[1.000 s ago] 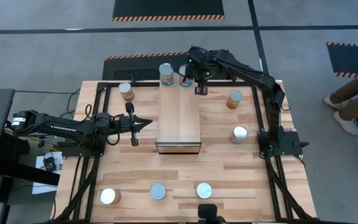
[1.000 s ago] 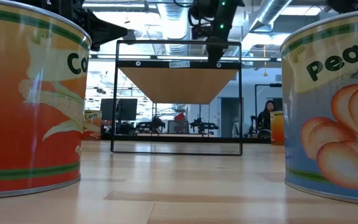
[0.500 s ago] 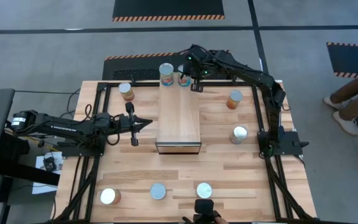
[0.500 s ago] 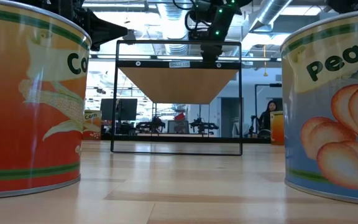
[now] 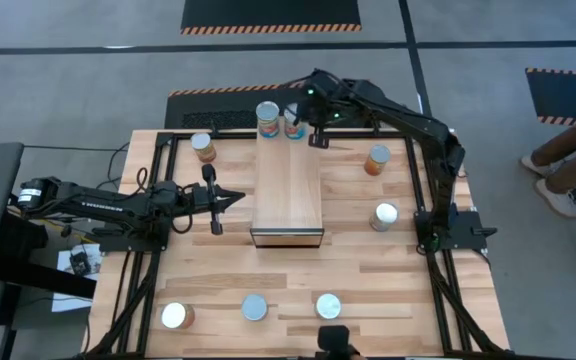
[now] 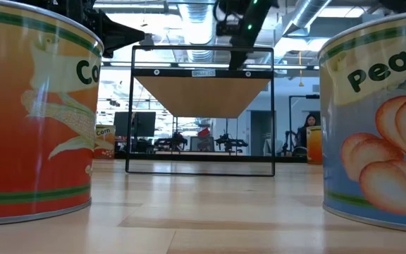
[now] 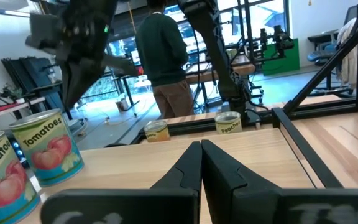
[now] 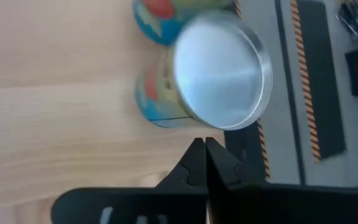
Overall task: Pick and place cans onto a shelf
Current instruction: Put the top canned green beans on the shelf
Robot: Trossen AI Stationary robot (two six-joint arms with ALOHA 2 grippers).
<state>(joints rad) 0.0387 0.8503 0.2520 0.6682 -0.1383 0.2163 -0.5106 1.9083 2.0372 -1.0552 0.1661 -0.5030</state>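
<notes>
The shelf (image 5: 288, 190) is a long light-wood box at mid-table. Two blue-green tomato cans (image 5: 267, 118) (image 5: 294, 125) stand upright on its far end; they also show in the left wrist view (image 7: 45, 149). My right gripper (image 5: 317, 137) hovers just right of the nearer-right can (image 8: 222, 74), shut and empty (image 8: 202, 152), a small gap from the can. My left gripper (image 5: 214, 200) waits left of the shelf, shut and empty (image 7: 201, 162).
Loose cans stand on the slatted table: an orange one at far left (image 5: 203, 147), two on the right (image 5: 376, 160) (image 5: 385, 216), three along the near edge (image 5: 176, 316) (image 5: 255, 307) (image 5: 328, 306). A person (image 7: 166, 56) stands beyond the table.
My right gripper has risen a little and drawn slightly toward the far edge beside the shelf's far end. The right can on the shelf has shifted slightly left; the left one has stayed put.
</notes>
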